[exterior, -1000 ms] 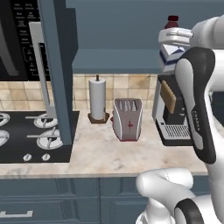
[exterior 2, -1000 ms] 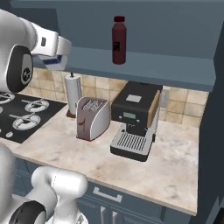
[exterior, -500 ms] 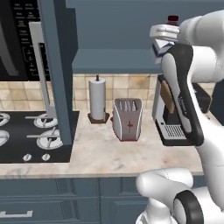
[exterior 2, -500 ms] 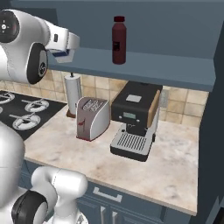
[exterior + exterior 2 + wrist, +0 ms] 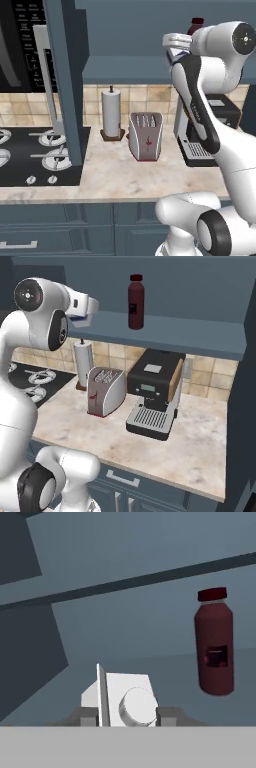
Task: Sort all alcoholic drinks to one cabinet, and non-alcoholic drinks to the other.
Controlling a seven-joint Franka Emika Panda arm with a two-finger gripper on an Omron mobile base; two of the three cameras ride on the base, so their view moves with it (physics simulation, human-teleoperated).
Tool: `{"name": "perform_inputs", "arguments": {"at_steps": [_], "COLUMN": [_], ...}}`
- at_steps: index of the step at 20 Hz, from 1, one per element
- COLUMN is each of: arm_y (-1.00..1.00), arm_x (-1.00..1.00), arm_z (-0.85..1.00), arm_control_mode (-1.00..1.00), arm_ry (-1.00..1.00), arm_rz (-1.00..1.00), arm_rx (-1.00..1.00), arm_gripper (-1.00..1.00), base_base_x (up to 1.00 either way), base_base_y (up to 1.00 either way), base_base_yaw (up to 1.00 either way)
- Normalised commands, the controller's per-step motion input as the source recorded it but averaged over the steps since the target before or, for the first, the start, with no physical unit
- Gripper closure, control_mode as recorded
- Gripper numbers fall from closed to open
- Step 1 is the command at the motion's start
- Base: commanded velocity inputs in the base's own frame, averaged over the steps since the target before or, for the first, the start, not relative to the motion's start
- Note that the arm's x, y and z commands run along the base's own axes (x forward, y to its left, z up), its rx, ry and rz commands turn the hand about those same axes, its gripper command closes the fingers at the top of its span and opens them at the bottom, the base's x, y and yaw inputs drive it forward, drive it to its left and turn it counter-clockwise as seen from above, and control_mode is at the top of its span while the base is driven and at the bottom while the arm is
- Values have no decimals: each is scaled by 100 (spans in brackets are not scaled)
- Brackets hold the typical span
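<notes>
A tall dark maroon bottle (image 5: 135, 302) with a red cap stands upright on the open cabinet's shelf (image 5: 175, 332). It appears at the right of the hand view as well, bottle (image 5: 215, 647). From the left base view only its cap (image 5: 196, 22) peeks over the arm. My gripper (image 5: 127, 716) is shut on a white carton (image 5: 125, 693) with a round cap. The gripper (image 5: 82, 310) hovers at the shelf's front edge, left of the bottle and apart from it. In the left base view the gripper (image 5: 174, 46) sits just above shelf level.
On the counter stand a black coffee machine (image 5: 152, 393), a silver toaster (image 5: 105, 391) and a paper towel roll (image 5: 83, 358). A stove (image 5: 30, 155) lies to the left under a microwave (image 5: 22, 45). An open cabinet door (image 5: 62, 80) hangs left of the shelf.
The arm has reached forward toward the shelf with the white carton still in the gripper. The maroon bottle has not moved.
</notes>
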Motion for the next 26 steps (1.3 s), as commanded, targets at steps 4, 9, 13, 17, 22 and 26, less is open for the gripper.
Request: {"name": "perform_inputs", "arguments": {"at_steps": [4,9,13,17,22,26], "arm_y": [0,0,0,0,0,0], "arm_x": [30,34,28,19,7,0], "arm_z": [-18,-16,-16,-17,-16,-11], "arm_control_mode": [-100,-100,-100,-100,-100,-100], "arm_ry": [-2,-3,-3,-4,-4,-4], "arm_rz": [0,0,0,0,0,0], "arm_rx": [0,0,0,0,0,0], "arm_gripper": [100,100,100,100,100,100], "base_base_x": [0,0,0,0,0,0], "base_base_y": [0,0,0,0,0,0], "base_base_yaw": [0,0,0,0,0,0]}}
